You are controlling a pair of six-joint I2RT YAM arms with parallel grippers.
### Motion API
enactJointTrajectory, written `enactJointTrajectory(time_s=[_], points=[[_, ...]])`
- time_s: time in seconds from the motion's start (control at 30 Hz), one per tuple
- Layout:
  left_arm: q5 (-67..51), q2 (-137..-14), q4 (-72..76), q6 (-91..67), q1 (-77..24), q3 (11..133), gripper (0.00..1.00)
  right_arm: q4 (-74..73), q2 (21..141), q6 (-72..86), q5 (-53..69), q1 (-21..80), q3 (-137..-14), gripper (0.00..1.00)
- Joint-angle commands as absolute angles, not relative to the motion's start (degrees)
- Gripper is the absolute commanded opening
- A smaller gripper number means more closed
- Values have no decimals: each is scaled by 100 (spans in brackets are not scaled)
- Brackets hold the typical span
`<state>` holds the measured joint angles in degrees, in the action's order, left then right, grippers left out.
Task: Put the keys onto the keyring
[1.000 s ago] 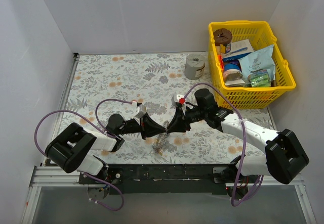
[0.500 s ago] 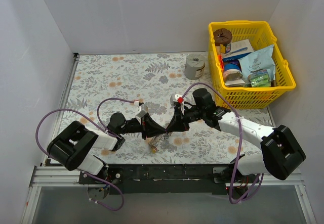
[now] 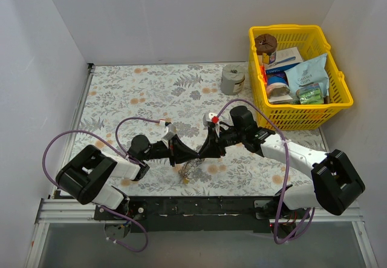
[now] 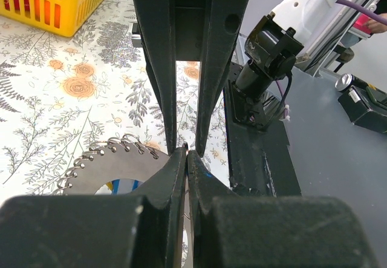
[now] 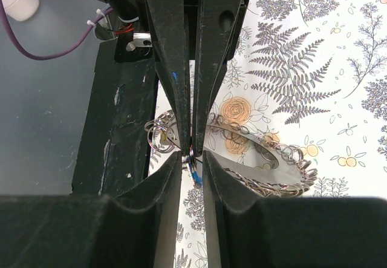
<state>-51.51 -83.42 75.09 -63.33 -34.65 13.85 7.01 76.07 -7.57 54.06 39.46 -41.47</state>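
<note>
The keyring [image 4: 115, 170] is a flat grey ring with small wire rings along its edge. It also shows in the right wrist view [image 5: 266, 174] and hangs just above the table in the top view [image 3: 188, 171]. My left gripper [image 3: 185, 155] [image 4: 186, 153] is shut on its thin edge. My right gripper [image 3: 202, 153] [image 5: 192, 159] meets it tip to tip, its jaws a narrow gap apart. A blue key [image 5: 195, 175] hangs in that gap. A yellow bit shows through the ring's hole in the left wrist view. No red key shows.
A yellow basket [image 3: 338, 101] full of packets stands at the back right. A grey roll [image 3: 232, 79] stands left of it. The black base rail [image 3: 199, 206] runs along the near table edge, close below the grippers.
Both grippers have barely moved, still tip to tip. The keyring bundle stayed with them.
</note>
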Motion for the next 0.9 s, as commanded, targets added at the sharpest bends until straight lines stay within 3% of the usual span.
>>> enactJointTrajectory(time_s=[0.0,0.13,0.27,0.33,0.53,0.57,0.87], points=[[-5063,-8095,10239,-6302,-3489,1406,0,861,7576,-703,5405,3973,-4210,26],[-5089,-8086,10301,-6311,-3481,1389,0,966,7594,-668,5423,3981,-4175,23],[-5063,-8060,10309,-6302,-3489,1362,0,949,7673,-659,5502,3973,-4219,10],[-5045,-8051,10318,-6293,-3481,1353,0,932,7699,-677,5493,3973,-4219,8],[-5045,-7998,10266,-6275,-3489,1362,0,923,7673,-694,5335,3973,-4140,31],[-5054,-7989,10257,-6275,-3481,1362,0,940,7638,-694,5309,3981,-4122,43],[-5036,-7928,10239,-6267,-3489,1345,0,1011,7655,-642,5282,3973,-4104,38]])
